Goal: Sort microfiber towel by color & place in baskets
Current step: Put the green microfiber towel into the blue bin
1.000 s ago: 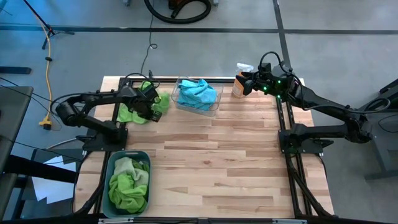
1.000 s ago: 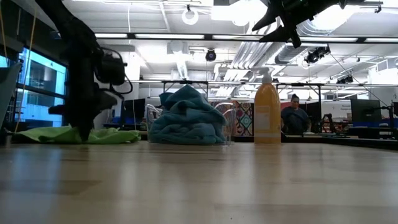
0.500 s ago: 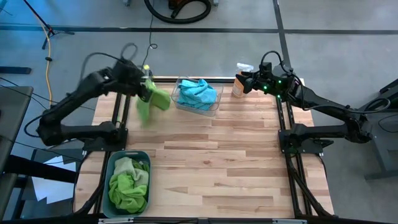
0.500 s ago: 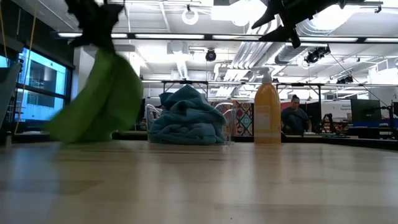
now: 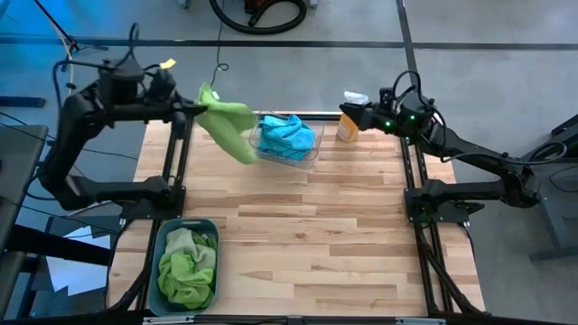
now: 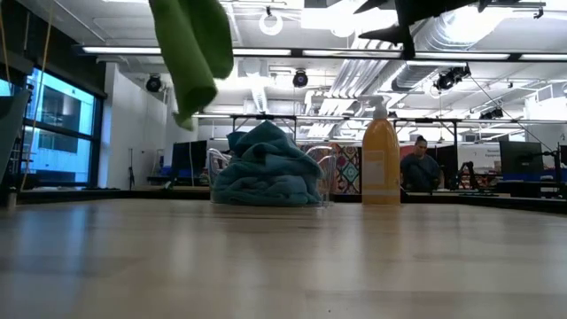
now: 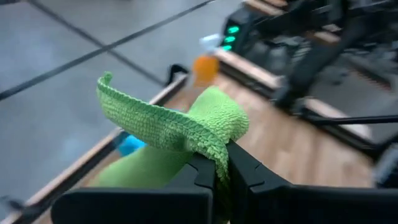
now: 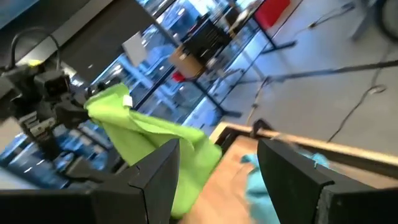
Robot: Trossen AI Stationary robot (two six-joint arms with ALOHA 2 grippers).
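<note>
A: Towel [image 5: 228, 126] in the left gripper [image 7: 221, 167]?

B: Yes. The fingers are clamped tight on a green fold, and the cloth hangs in the air off the table's [image 5: 316, 235] far left corner, its free end trailing toward the clear bin [image 5: 312, 155].

A: What sits in that bin?

B: Blue towels [image 5: 287, 135], heaped above the rim. It stands at the far edge, mid-table.

A: And the other bin?

B: The teal bin [image 5: 163, 236] is at the near left corner with green towels [image 5: 188, 266] inside.

A: The right gripper [image 8: 217, 163]?

B: Its fingers stand apart, holding nothing, raised near the far right corner just beside the orange bottle [image 5: 347, 126].
</note>
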